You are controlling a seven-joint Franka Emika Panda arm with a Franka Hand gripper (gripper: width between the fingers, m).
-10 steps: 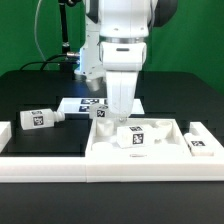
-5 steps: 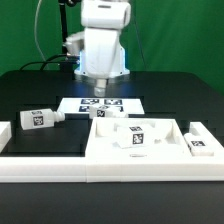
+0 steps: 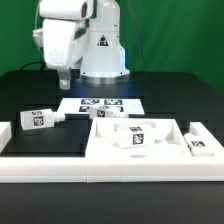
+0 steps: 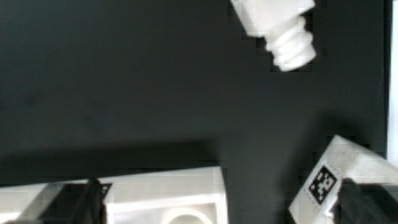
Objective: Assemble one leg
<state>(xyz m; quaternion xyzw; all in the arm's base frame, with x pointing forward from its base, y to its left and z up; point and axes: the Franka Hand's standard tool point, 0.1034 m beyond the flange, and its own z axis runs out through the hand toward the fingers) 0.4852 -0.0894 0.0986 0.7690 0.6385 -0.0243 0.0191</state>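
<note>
Now, pincer (image 3: pixel 66 80): raised in the upper left of the frame, above the black bench (image 3: pixel 40 95); too small and dark to tell whether its fingers are apart or together.
Leg (image 3: pixel 136 137): lying on the white panel (image 3: pixel 150 165), lower centre, well apart from the pincer.
Second leg (image 3: pixel 38 119): far left, on the bench.
Third leg (image 3: pixel 100 114): just beside the marker board (image 3: pixel 105 102), perhaps touching.

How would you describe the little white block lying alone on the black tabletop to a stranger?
On the black table, look to the exterior view's left of the big white panel. The leg lies there on its side, a square tag facing out; unlike the other blocks, only black surface surrounds it.
</note>
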